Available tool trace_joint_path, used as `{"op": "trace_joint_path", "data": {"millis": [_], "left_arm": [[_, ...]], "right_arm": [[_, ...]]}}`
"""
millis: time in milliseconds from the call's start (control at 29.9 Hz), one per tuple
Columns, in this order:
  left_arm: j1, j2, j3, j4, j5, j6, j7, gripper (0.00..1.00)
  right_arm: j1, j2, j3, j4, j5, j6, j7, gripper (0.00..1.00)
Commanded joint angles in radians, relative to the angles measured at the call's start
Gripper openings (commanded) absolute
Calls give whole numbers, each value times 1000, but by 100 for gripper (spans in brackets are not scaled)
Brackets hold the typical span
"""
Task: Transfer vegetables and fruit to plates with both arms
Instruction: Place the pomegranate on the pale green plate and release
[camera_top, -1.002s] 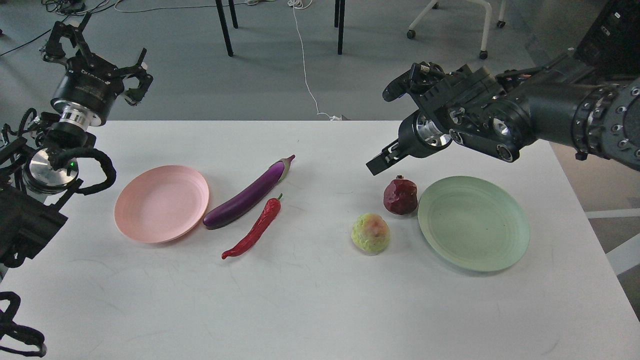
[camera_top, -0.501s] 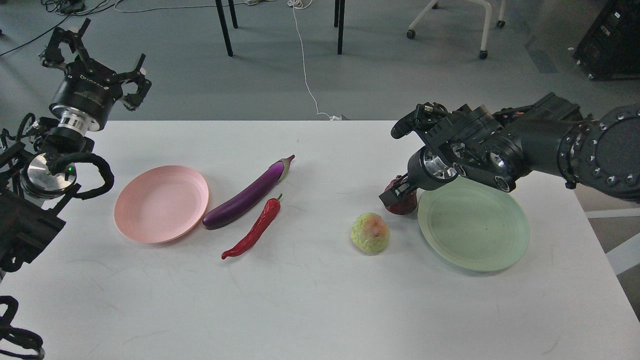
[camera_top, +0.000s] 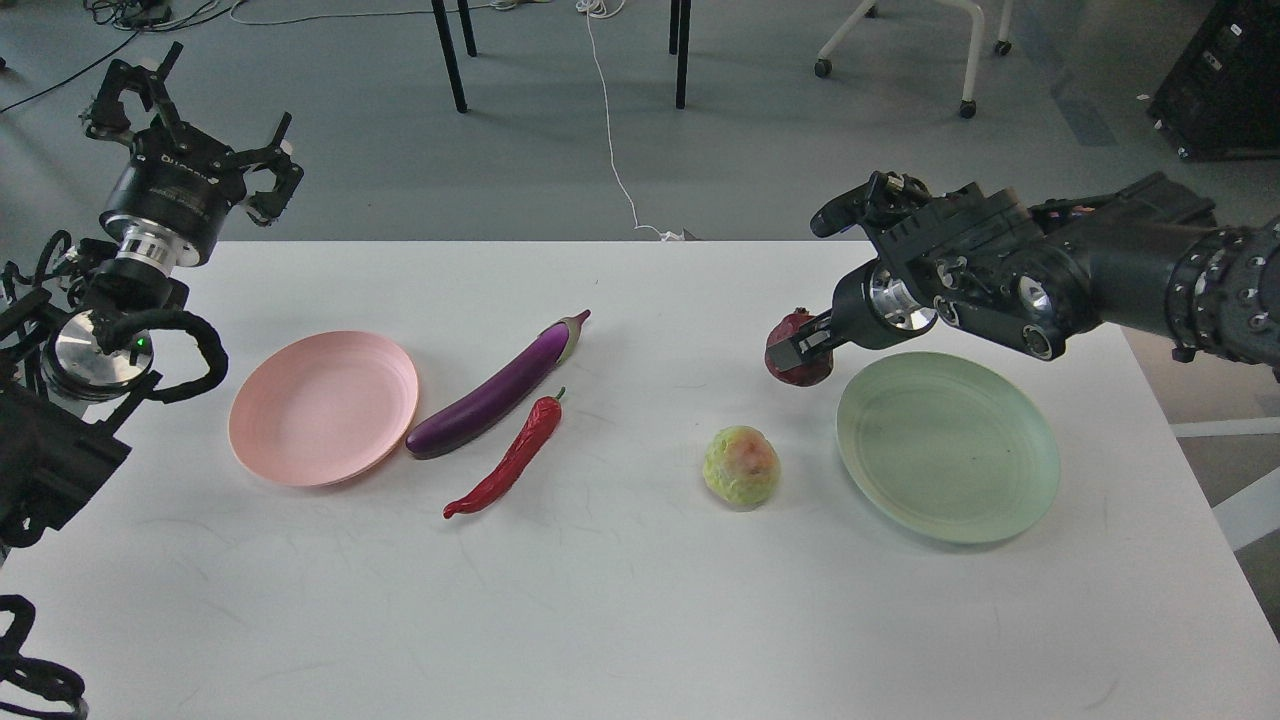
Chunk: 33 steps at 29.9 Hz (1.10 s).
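My right gripper (camera_top: 800, 348) is shut on the dark red pomegranate (camera_top: 793, 362) and holds it just above the table, left of the pale green plate (camera_top: 948, 446). The round yellow-green fruit (camera_top: 741, 467) sits on the table in front of it. The purple eggplant (camera_top: 496, 389) and the red chili pepper (camera_top: 510, 456) lie side by side right of the pink plate (camera_top: 322, 406). Both plates are empty. My left gripper (camera_top: 190, 110) is open and raised beyond the table's far left corner.
The white table (camera_top: 620, 600) ends just right of the green plate. Beyond the far edge are chair legs (camera_top: 450, 55), a white cable (camera_top: 610, 130) on the grey floor and a wheeled chair base (camera_top: 890, 40).
My right gripper came down onto the pomegranate, closed on it and has lifted it up and slightly back. My left arm has barely moved.
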Motion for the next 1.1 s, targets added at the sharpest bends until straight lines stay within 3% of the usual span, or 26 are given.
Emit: {"op": "trace_joint_path", "data": {"millis": [0, 167, 401, 501, 601, 702, 969, 1069], "left_arm": [[0, 4, 3, 0, 0, 0, 0, 98], [0, 3, 3, 0, 0, 0, 0, 98], [0, 0, 4, 0, 1, 0, -2, 98], [0, -3, 4, 0, 1, 0, 0, 98], [0, -3, 4, 0, 0, 1, 0, 98], [0, -2, 4, 0, 1, 1, 0, 98], [0, 3, 3, 0, 0, 0, -2, 98], [0, 1, 3, -5, 0, 1, -2, 98]], "right_arm": [[53, -118, 0, 89, -15, 0, 0, 43], [58, -277, -2, 230, -69, -1, -3, 43], [-76, -368, 6, 227, -93, -54, -3, 46], [-110, -371, 6, 226, -93, -61, -3, 54], [-117, -371, 6, 224, -92, -64, -3, 71], [-117, -371, 8, 227, -90, -63, -3, 95], [-38, -357, 6, 224, -93, -38, -1, 98], [57, -279, 29, 243, -76, 9, -1, 98]]}}
